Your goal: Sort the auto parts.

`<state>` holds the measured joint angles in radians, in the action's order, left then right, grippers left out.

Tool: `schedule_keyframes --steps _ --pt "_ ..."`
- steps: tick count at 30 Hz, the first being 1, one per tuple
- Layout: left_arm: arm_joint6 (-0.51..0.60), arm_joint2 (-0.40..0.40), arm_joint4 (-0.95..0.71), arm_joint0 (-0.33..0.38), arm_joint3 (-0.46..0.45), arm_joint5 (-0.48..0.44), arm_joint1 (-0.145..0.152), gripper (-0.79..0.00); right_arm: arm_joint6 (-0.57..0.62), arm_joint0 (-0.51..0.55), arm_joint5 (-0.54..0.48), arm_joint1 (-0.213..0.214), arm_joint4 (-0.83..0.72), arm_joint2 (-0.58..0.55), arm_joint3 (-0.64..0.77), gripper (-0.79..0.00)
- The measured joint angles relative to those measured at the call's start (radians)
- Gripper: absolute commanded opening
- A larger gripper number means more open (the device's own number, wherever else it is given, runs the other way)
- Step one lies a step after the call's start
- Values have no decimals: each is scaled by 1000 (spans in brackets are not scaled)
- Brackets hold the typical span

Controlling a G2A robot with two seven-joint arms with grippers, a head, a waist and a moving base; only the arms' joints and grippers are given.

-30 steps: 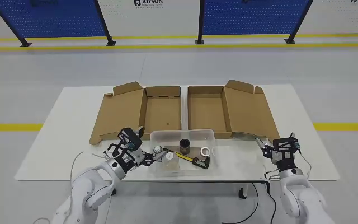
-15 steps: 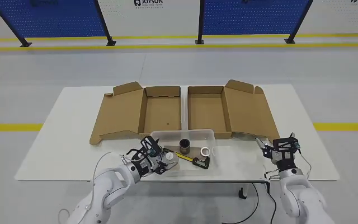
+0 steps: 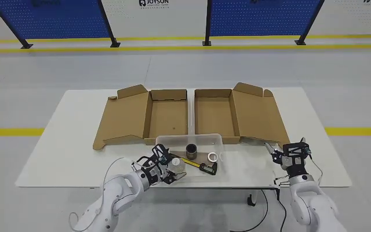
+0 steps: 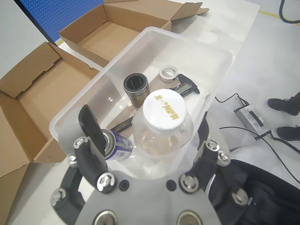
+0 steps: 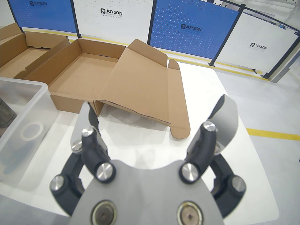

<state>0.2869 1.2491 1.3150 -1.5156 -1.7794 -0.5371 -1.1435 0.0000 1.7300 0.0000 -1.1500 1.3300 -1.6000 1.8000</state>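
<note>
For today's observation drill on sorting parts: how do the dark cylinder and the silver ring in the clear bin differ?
The cylinder stands tall and upright; the ring lies low and flat. The cylinder is dark grey; the ring is pale silver. Both are round, hollow and sit in the bin.

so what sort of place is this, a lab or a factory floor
Most likely a factory or robot test floor: perforated partition panels stand behind the table, yellow lines mark the floor, and the table holds cardboard boxes and a clear bin of parts.
</note>
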Motion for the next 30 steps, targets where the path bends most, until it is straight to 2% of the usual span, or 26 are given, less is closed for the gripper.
schedule_keyframes --steps 8,10,13,15,17,20,22,24,25,26,30 --pt "15 -22 -21 13 25 -6 0 0 0 0 0 0 0 0 0 0" --pt "20 -26 -38 17 31 -10 -1 -43 0 0 0 0 0 0 0 0" --pt "30 -31 -44 26 38 -14 0 -31 0 0 0 0 0 0 0 0" --pt "34 -33 -50 30 44 -12 0 -58 0 0 0 0 0 0 0 0" --pt "39 -35 -59 36 51 -10 0 -52 0 0 0 0 0 0 0 0" --pt "44 -37 -67 42 55 -9 0 -148 0 0 0 0 0 0 0 0" --pt "46 -39 -67 45 57 -7 0 -182 0 0 0 0 0 0 0 0" --pt "47 -41 -66 48 58 -5 1 -286 0 0 0 0 0 0 0 0" --pt "47 -42 -65 49 59 -4 1 -376 0 0 0 0 0 0 0 0" --pt "46 -43 -66 51 60 -4 1 -409 0 0 0 0 0 0 0 0" --pt "43 -46 -75 56 65 -6 2 -493 0 0 0 0 0 0 0 0"
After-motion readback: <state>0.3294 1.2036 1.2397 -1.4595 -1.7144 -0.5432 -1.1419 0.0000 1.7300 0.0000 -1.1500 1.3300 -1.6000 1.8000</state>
